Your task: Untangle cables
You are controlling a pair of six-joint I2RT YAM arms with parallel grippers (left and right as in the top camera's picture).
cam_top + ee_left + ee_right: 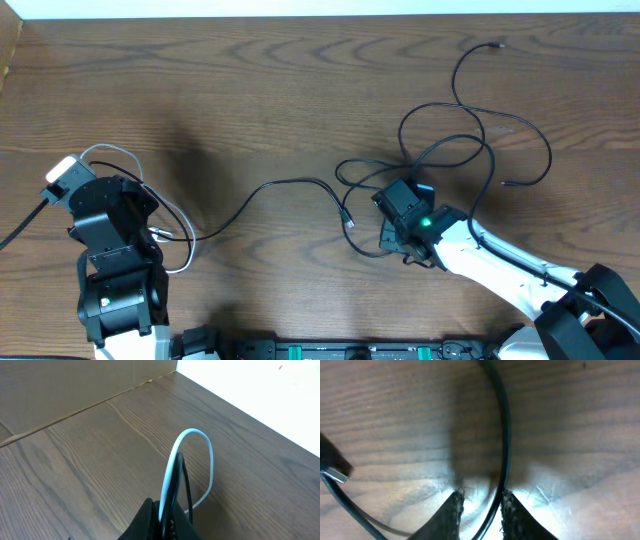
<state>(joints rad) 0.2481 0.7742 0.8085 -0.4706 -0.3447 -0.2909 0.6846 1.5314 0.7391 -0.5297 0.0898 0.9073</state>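
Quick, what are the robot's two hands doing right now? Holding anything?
Left gripper: closed, holding the white cable.
Right gripper: fingers slightly apart around a black cable, not pinching it.

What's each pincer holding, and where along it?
Left pincer clamps the white cable, with a black strand, at a loop mid-length. Right pincer straddles a black cable mid-run; grip cannot be told.
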